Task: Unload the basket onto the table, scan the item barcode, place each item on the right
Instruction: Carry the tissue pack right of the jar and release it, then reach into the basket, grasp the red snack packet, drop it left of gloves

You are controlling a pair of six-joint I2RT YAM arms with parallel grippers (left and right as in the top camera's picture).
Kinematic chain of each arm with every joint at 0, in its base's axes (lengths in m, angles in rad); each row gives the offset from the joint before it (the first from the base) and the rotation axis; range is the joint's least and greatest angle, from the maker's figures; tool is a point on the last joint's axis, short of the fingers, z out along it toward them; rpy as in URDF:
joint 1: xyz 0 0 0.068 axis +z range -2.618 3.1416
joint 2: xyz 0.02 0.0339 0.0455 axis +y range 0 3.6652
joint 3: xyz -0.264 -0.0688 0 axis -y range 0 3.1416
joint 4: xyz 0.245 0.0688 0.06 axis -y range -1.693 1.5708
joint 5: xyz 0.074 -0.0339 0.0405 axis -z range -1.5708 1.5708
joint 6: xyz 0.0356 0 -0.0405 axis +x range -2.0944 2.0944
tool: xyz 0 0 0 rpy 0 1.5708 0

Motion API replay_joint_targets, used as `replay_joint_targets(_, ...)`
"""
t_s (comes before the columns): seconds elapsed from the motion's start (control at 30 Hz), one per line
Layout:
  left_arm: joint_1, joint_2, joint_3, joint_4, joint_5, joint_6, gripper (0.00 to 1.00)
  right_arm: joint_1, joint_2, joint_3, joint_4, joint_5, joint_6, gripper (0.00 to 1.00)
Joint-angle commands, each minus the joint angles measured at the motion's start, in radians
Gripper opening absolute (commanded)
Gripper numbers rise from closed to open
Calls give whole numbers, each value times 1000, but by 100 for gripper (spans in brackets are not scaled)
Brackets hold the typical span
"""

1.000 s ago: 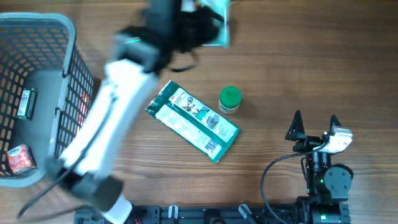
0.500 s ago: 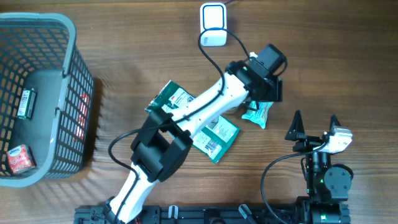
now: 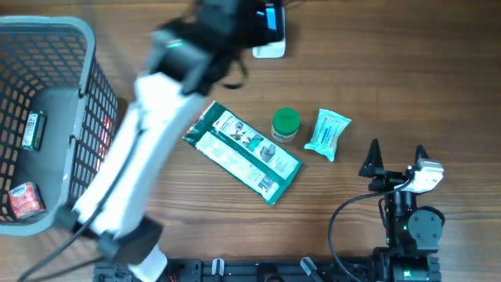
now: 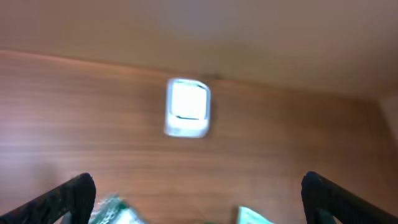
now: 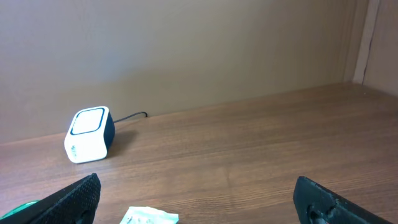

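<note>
The white barcode scanner (image 4: 188, 107) stands at the table's far edge, partly under my left arm in the overhead view. My left gripper (image 4: 202, 202) hangs open and empty in front of it, blurred by motion. A small teal packet (image 3: 327, 135) lies flat on the table beside a green-capped jar (image 3: 286, 125). Left of them lies a large green-and-white packet (image 3: 243, 153). My right gripper (image 3: 395, 160) rests open near the front right, holding nothing. Its wrist view shows the scanner (image 5: 89, 134) and the teal packet's edge (image 5: 149, 218).
A grey wire basket (image 3: 82, 47) stands at the left edge, with a small green pack (image 3: 30, 129) and a red pack (image 3: 23, 200) inside. The scanner's cable runs off the far edge of the table.
My left gripper opened and let go of the teal packet, which now lies by the jar. The left arm then swung from there back up toward the scanner. The right arm stayed still.
</note>
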Motion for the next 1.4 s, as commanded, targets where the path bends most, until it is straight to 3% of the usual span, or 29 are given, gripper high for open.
replay_joint_targets(0.0, 131, -144, 10, -127, -113, -3, 100, -2, -5, -1, 3, -12, -17, 100)
replay_joint_targets(0.1, 266, -225, 10, -311, -126, -115, 100, -2, -5, -1, 3, -12, -17, 100)
replay_joint_targets(0.23, 492, -287, 10, -584, -171, -356, 100, -2, -5, -1, 3, -12, -17, 100)
replay_joint_targets(0.47, 980, -222, -44, -582, -167, -474, 100, -2, -5, -1, 3, -12, -17, 100)
replay_joint_targets(0.57, 1077, -194, -175, -546, -185, -469, 100, -2, -5, -1, 3, -12, -17, 100)
replay_joint_targets(0.8, 1135, -190, -704, -238, -173, -469, 100, -2, -5, -1, 3, -12, -17, 100)
replay_joint_targets(0.93, 1162, -190, -874, -139, -169, -468, 100, -2, -5, -1, 3, -12, -18, 100)
replay_joint_targets(1.23, 1250, -188, -964, 27, -170, -401, 100, -2, -5, -1, 3, -12, -18, 100)
replay_joint_targets(1.37, 1253, -185, -965, 53, -170, -277, 100, -2, -5, -1, 3, -12, -18, 100)
